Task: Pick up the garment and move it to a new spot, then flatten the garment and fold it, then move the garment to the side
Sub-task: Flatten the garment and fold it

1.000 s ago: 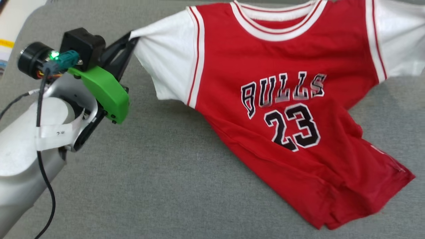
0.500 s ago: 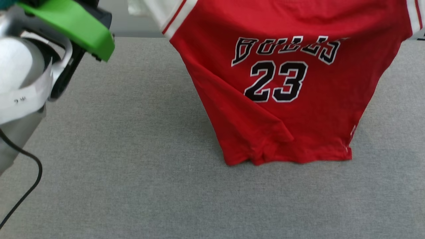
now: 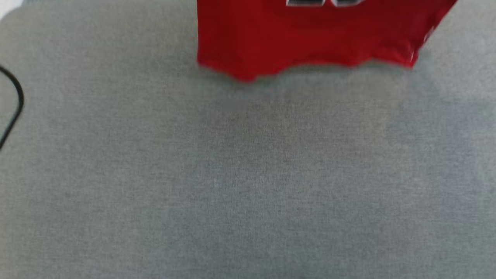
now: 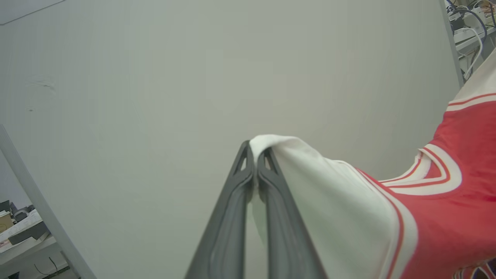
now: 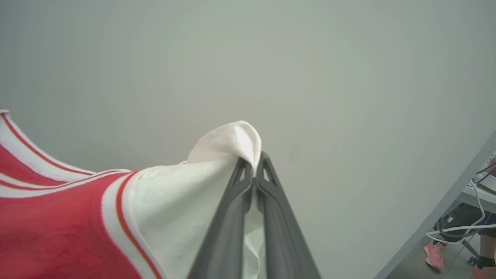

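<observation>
The garment (image 3: 310, 38), a red jersey, hangs at the top of the head view; its lower hem dangles just above the grey table (image 3: 248, 174). In the left wrist view my left gripper (image 4: 255, 149) is shut on the tip of one white sleeve (image 4: 329, 193), and the red body with striped collar trim (image 4: 457, 186) stretches off to the right. My right gripper (image 5: 254, 159) is likewise shut on the other white sleeve (image 5: 186, 201) in the right wrist view, the red body (image 5: 50, 232) trailing to the left. Both pairs of fingers point at a plain pale wall.
A black cable (image 3: 15, 104) loops in at the table's left edge. Benches with wires and clutter stand at the room's sides (image 4: 469, 27). A person's foot in a pink shoe (image 5: 434, 254) rests on the floor at the far right.
The garment has gone up: the letters have risen out of the head view's top, leaving only the bottom of the number and the hem. The left arm has left the head view upward.
</observation>
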Available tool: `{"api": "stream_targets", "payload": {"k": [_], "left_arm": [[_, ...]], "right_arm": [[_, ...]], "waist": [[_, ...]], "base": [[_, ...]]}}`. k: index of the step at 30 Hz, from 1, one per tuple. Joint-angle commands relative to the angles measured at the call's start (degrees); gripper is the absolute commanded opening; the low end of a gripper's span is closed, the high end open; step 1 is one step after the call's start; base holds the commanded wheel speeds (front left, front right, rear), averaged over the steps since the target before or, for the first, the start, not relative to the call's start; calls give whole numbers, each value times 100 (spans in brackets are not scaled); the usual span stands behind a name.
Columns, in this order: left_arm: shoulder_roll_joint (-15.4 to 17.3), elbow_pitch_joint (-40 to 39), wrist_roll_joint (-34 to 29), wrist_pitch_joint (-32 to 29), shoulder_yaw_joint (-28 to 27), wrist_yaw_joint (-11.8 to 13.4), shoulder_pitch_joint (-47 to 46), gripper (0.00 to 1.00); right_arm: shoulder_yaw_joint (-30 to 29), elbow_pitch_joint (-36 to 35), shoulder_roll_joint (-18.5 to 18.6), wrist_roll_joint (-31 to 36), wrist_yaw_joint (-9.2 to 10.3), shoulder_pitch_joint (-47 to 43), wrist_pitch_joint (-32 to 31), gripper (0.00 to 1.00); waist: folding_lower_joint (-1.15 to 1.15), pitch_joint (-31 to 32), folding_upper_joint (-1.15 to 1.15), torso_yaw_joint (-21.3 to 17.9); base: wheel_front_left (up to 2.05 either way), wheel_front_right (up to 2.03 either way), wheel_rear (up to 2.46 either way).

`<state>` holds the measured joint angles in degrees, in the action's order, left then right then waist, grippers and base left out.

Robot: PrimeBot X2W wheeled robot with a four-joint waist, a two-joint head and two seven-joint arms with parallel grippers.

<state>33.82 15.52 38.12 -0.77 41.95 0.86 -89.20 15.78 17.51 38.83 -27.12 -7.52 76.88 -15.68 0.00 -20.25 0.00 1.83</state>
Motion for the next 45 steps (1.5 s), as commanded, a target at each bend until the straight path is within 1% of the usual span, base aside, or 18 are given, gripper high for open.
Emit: {"api": "stream_targets", "payload": {"k": [1,3,5,11,17,22,27,30,33,38,40,45], "left_arm": [[-82,178,-63,32,-45,-38,-300,0],[-201,567,-171,90,-70,-138,-793,0],[-249,906,-250,118,-100,-226,-1199,0],[-433,1866,-296,420,-234,-452,-2084,0],[-550,2530,-264,737,-251,-573,-2319,0],[-621,2924,-153,1044,-238,-655,-2107,0],[-610,3105,-104,1356,-131,-724,-1513,0],[-550,3059,-63,1482,-130,-739,-1041,0],[-462,2887,-49,1547,-142,-713,-413,0],[-354,2304,77,1573,-312,-560,980,0],[-288,1973,96,1575,-455,-416,1567,0],[-162,1232,130,1576,-620,-151,3076,0]], "right_arm": [[34,154,-60,108,3,330,77,0],[80,508,-163,266,3,936,249,0],[75,838,-312,356,3,1426,419,0],[206,1796,-578,608,3,2533,943,0],[541,2528,-748,681,3,3015,1357,0],[824,2994,-898,501,3,2968,1655,0],[1194,3307,-1072,202,3,2526,2055,0],[1455,3318,-1123,-31,3,2148,2279,0],[1808,3220,-1098,-285,3,1641,2484,0],[2299,2894,-956,-844,3,555,2727,0],[2461,2720,-880,-1032,3,126,2783,0],[2742,2222,-660,-1411,3,-898,2874,0]], "waist": [[0,-688,0,-47],[0,-933,0,-70],[0,-1118,0,-120],[0,-1448,0,-204],[0,-1638,0,-235],[0,-1747,0,-250],[0,-1676,0,-251],[0,-1529,0,-251],[0,-1315,0,-249],[0,-825,0,-239],[0,-628,0,-249],[0,-169,0,-250]], "base": [[0,0,0],[0,0,0],[0,0,0],[0,0,0],[0,0,0],[0,0,0],[0,0,0],[0,0,0],[0,0,0],[0,0,0],[0,0,0],[0,0,0]]}}
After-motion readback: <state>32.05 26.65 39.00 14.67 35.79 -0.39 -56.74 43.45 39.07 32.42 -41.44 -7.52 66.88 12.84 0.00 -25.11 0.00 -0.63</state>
